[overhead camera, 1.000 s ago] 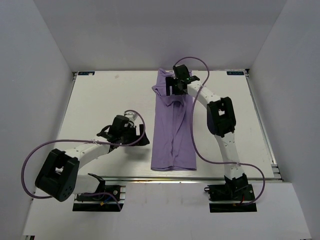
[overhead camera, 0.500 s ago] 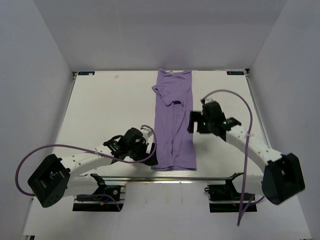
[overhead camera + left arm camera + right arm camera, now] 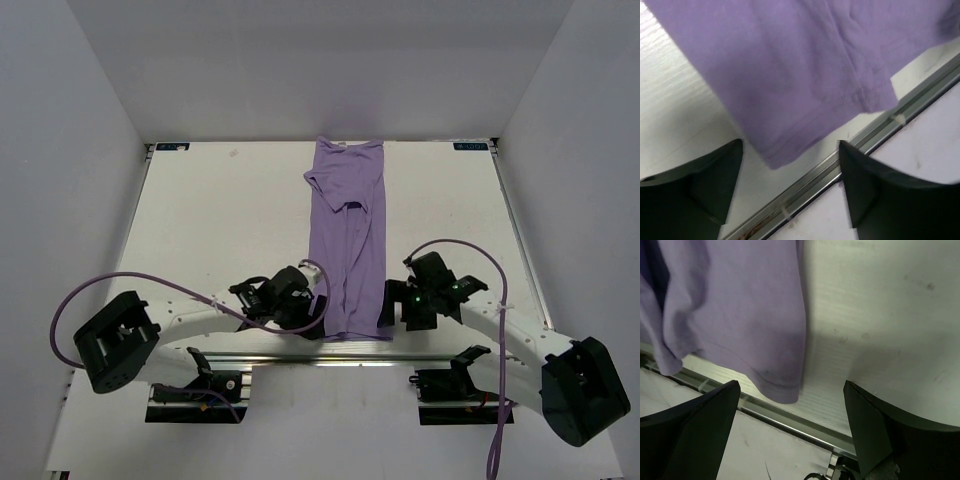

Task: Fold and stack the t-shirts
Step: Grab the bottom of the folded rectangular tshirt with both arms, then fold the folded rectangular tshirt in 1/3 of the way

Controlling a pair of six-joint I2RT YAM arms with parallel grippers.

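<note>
A lavender t-shirt (image 3: 347, 240) lies folded into a long narrow strip down the middle of the table, neck at the far edge, hem at the near edge. My left gripper (image 3: 313, 315) is open just above the hem's left corner (image 3: 772, 160), holding nothing. My right gripper (image 3: 390, 310) is open beside the hem's right corner (image 3: 785, 392), also empty. In both wrist views the cloth lies flat on the table between and beyond the fingers, untouched by them.
The white table (image 3: 200, 220) ends in a metal rail (image 3: 330, 355) right by the hem; it shows in the left wrist view (image 3: 850, 150) and the right wrist view (image 3: 765, 412). White walls enclose the table on three sides. Purple cables loop from both arms.
My right gripper has left the shirt's neck end and swung down to the hem's right corner. My left gripper has moved right and nearer, to the hem's left corner. The shirt lies still.
</note>
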